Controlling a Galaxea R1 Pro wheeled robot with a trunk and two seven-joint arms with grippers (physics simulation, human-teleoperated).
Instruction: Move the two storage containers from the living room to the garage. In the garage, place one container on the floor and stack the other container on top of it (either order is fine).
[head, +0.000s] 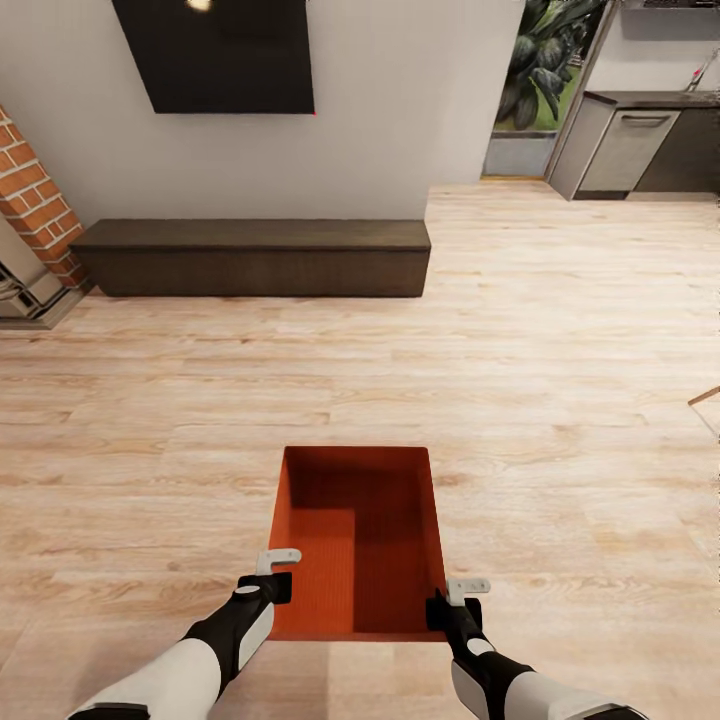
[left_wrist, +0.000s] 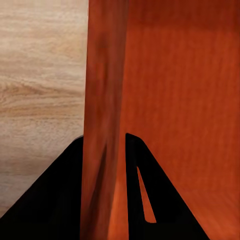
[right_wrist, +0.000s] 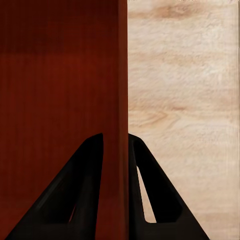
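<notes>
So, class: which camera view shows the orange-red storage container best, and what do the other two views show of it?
The head view: the whole open storage container is seen from above, over the wood floor. The left wrist view shows one thin wall between the left gripper fingers; the right wrist view shows the opposite wall clamped in the right gripper.

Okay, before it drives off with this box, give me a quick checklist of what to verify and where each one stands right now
1. Left gripper on the container wall: ok, a finger each side of the wall.
2. Right gripper on the opposite wall: ok, fingers straddle it.
3. Container level: ok, its rim looks even in the head view.
4. Container lifted off the wood floor: cannot tell.
5. Path clear: ok ahead, the bench stands far off by the wall.
6. Second container located: no, none in view.
</notes>
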